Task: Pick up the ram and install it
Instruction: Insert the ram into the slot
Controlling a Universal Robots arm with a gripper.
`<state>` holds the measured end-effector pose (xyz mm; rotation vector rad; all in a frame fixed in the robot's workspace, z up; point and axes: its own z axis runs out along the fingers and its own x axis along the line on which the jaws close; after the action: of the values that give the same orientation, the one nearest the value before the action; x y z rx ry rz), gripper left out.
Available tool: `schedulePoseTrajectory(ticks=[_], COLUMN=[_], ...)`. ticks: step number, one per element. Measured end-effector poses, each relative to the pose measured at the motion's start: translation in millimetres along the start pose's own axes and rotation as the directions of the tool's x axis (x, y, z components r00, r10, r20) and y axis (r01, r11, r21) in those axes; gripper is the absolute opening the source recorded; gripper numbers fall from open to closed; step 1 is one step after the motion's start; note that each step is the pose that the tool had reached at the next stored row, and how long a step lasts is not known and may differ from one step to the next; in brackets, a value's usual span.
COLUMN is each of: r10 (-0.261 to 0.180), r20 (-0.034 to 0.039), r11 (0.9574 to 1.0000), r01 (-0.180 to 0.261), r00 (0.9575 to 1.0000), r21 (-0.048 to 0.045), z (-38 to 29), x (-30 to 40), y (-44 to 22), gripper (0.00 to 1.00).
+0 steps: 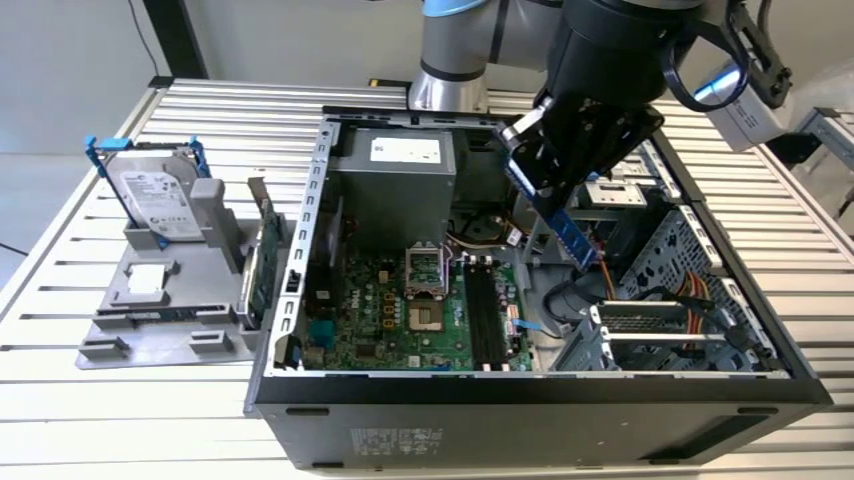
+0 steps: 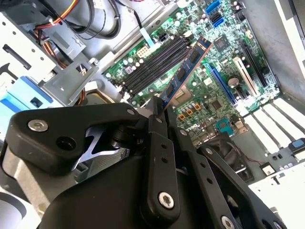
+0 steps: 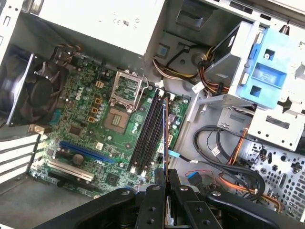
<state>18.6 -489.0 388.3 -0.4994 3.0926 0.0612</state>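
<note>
The tool (image 2: 157, 109) gripped the ram (image 2: 186, 71) near its middle, above the open computer case (image 1: 534, 385). Its long axis was slanted, and the lower end pointed down and, in the exterior view, to the right of the black memory slots (image 3: 147, 129) of the motherboard (image 3: 81, 129).

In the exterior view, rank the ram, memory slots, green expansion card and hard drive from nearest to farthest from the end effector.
1. ram: held in the end effector.
2. memory slots: below it, inside the case.
3. expansion card: outside the case, on the exterior view's left.
4. hard drive: farthest left, in the grey stand.
</note>
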Motion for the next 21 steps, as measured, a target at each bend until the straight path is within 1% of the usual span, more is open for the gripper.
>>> schedulePoseTrajectory(ticks=[12,21], r10=[0.059,0.111], r20=[0.0018,0.0036], r11=[0.9982,0.9938], r01=[-0.059,-0.111], r00=[0.9982,0.9938], r21=[0.0024,0.0037], z=[0.0,0.0], x=[0.0,0.0], y=[0.0,0.0], gripper=[0.0,0.0])
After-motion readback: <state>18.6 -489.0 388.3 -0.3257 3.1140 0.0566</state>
